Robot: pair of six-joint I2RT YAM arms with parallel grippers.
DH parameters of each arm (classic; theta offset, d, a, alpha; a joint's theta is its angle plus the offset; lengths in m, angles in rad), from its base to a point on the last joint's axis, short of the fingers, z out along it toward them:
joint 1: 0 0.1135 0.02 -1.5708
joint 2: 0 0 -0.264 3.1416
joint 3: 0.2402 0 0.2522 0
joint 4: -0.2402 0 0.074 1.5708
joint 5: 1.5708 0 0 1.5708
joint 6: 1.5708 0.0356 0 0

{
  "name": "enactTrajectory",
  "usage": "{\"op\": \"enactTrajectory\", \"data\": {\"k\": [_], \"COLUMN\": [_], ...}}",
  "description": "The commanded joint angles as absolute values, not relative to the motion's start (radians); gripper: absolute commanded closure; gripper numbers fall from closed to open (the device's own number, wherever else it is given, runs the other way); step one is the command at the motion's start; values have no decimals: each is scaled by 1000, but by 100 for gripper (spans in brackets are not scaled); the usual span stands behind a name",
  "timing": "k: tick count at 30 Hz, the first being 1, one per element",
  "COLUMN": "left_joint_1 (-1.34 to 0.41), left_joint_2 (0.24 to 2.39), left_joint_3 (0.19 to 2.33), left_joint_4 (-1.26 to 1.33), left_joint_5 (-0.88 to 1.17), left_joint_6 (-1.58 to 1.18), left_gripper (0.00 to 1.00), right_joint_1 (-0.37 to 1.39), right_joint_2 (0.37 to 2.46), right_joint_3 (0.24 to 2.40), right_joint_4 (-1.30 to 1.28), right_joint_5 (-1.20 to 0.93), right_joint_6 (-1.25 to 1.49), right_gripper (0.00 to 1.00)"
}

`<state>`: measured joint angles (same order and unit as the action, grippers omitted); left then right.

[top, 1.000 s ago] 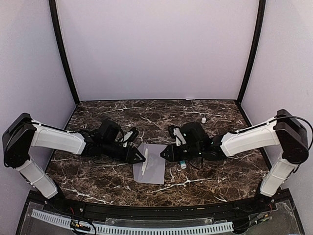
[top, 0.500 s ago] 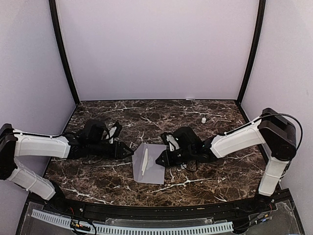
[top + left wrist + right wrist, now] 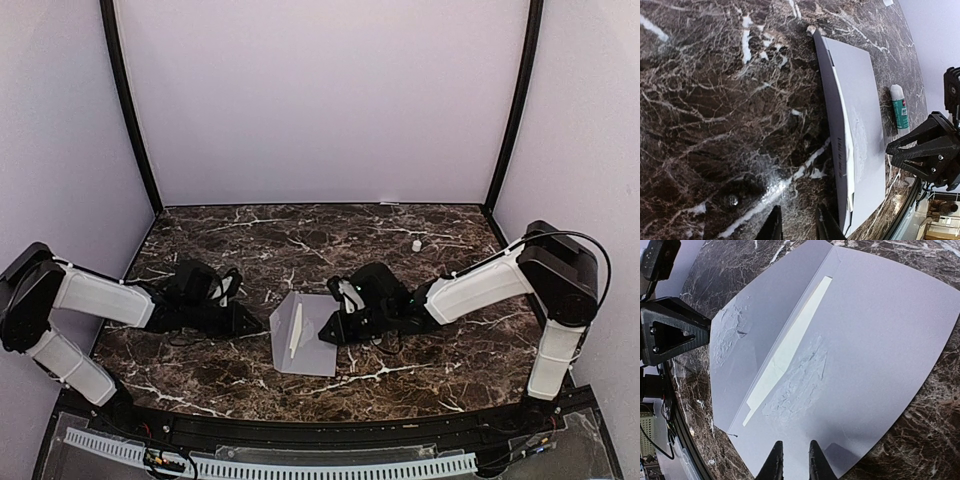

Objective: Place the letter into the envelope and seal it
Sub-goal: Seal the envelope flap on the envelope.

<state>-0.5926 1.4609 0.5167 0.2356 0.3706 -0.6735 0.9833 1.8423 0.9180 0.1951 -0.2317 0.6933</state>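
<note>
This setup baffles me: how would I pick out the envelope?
On the dark marble table, look near the front middle, between the left tool and the right tool. The envelope lies there: the only pale grey-lavender sheet, its flap raised with a cream strip along the fold, unlike the white-and-teal tube beside it.

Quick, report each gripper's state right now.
Left gripper: narrowly open, empty, above the dark marble table.
Right gripper: narrowly open, empty, above the pale grey-lavender flat paper envelope.
</note>
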Motion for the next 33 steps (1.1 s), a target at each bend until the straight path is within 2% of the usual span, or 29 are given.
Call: {"op": "enactTrajectory", "data": {"k": [1,20,33], "left_joint_1": [-589,-758,-773], "left_joint_2": [1507,1721,1830], "left_joint_3": [549,736,706], "left_joint_4": [271,349,387], "left_joint_5": [422,488,457], "left_joint_6": [-649,-661,-665], "left_gripper": [79,81,85], "right_joint_1": [991,991,990], "right_joint_2": [1855,1904,1839], "right_joint_3": [934,938,944], "right_joint_4": [232,215,195], "right_joint_5": [-232,-228,-198], "right_joint_6": [703,714,718], "right_gripper": [84,86,87]}}
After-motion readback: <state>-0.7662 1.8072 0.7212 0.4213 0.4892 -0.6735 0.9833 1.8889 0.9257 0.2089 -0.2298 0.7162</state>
